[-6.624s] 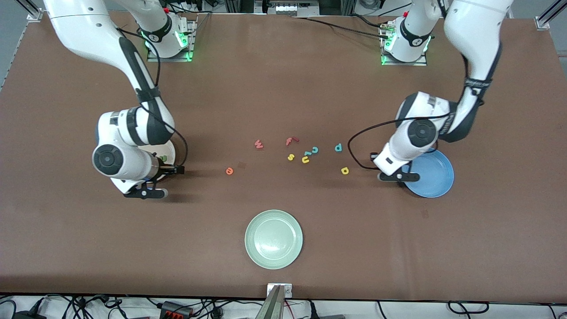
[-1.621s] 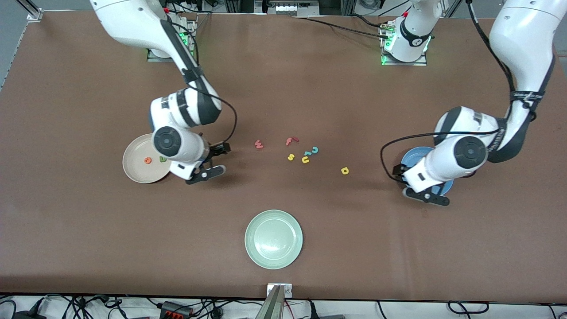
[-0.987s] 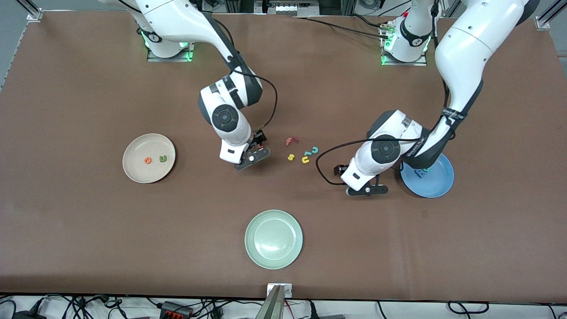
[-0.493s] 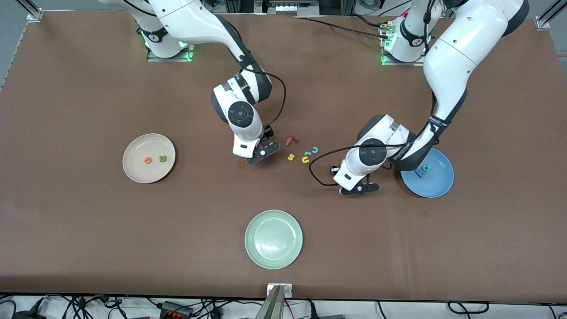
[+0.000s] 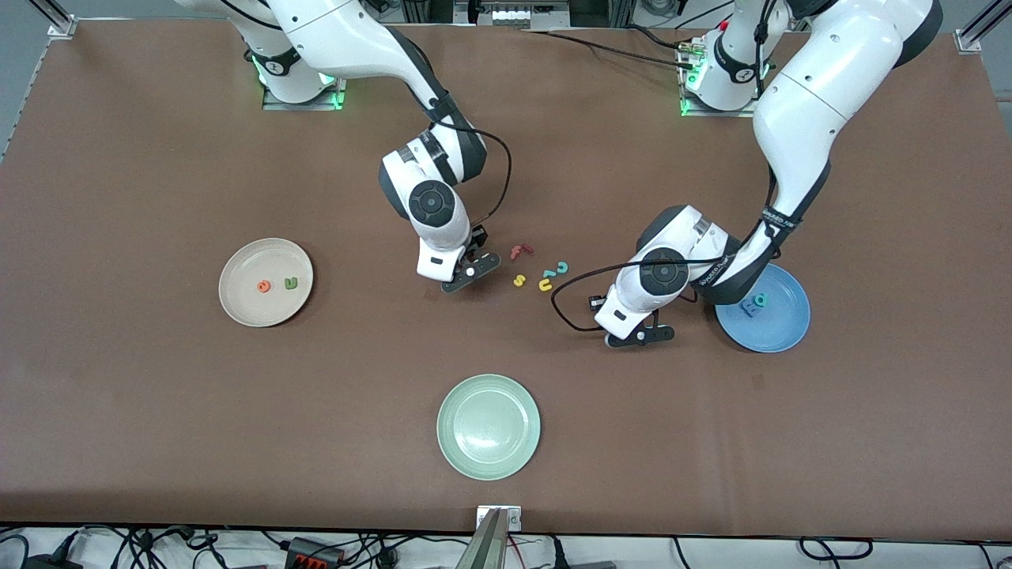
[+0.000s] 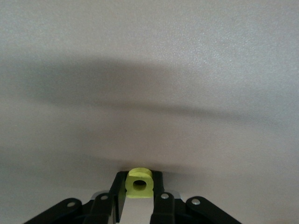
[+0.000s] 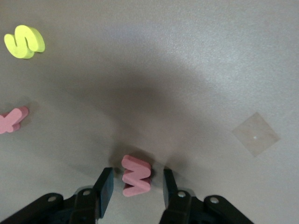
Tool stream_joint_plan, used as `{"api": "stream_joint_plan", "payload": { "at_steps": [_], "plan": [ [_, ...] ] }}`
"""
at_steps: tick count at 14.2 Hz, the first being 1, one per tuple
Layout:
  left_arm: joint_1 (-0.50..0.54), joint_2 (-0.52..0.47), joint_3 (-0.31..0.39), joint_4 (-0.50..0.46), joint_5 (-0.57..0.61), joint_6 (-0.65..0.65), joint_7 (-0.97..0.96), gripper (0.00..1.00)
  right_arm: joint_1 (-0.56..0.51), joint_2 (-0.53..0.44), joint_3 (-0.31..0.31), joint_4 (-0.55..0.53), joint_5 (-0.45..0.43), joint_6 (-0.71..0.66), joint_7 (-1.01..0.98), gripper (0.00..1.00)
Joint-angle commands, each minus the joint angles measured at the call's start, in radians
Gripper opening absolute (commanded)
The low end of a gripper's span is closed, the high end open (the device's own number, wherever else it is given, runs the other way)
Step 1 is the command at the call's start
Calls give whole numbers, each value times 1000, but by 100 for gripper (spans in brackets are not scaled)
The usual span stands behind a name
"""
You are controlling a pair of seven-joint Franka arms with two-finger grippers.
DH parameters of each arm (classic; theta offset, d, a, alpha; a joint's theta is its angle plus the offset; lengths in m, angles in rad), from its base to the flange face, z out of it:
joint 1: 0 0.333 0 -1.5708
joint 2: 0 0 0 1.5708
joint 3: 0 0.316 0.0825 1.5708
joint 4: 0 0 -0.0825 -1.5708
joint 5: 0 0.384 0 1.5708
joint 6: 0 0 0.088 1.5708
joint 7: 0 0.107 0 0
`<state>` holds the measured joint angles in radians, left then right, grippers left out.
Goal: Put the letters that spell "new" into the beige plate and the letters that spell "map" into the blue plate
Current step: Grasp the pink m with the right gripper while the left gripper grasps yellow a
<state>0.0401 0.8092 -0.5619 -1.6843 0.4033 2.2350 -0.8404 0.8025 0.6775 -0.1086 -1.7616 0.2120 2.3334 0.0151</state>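
Observation:
My left gripper point(image 6: 139, 181) is shut on the yellow a point(image 6: 139, 183), low over the table beside the blue plate point(image 5: 779, 330). That plate holds the teal p point(image 5: 760, 299) and the blue m point(image 5: 749, 310). My right gripper point(image 7: 135, 181) is down at the table with its fingers open on either side of the dull red w point(image 7: 136, 176), a gap showing on each side. The beige plate point(image 5: 237, 307), toward the right arm's end, holds the orange e point(image 5: 264, 287) and the green n point(image 5: 291, 283). In the front view both grippers hide their letters.
Between the two grippers lie a red f point(image 5: 519, 251), a yellow s point(image 5: 519, 280), a yellow u point(image 5: 545, 284) and a teal c point(image 5: 561, 268). A pale green plate point(image 5: 489, 427) sits nearer the front camera. A small square patch point(image 7: 255, 134) marks the table by the w.
Both arms swung from their plates to the middle of the table. The left gripper closed on the yellow a. The right gripper settled over the w and its fingers drew closer.

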Motion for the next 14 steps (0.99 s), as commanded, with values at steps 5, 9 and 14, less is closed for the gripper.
{"api": "stream_joint_plan", "payload": {
  "at_steps": [5, 9, 14],
  "plan": [
    [63, -131, 10, 84, 26, -297, 212, 7, 0, 5, -16, 7, -3, 11, -12, 28],
    [234, -173, 4, 37, 28, -371, 510, 7, 4, -25, -94, 4, -13, -23, -9, 24],
    [333, -162, -3, -9, 28, -351, 581, 70, 4, -98, -325, 13, -13, -261, -21, 24]
  ]
}}
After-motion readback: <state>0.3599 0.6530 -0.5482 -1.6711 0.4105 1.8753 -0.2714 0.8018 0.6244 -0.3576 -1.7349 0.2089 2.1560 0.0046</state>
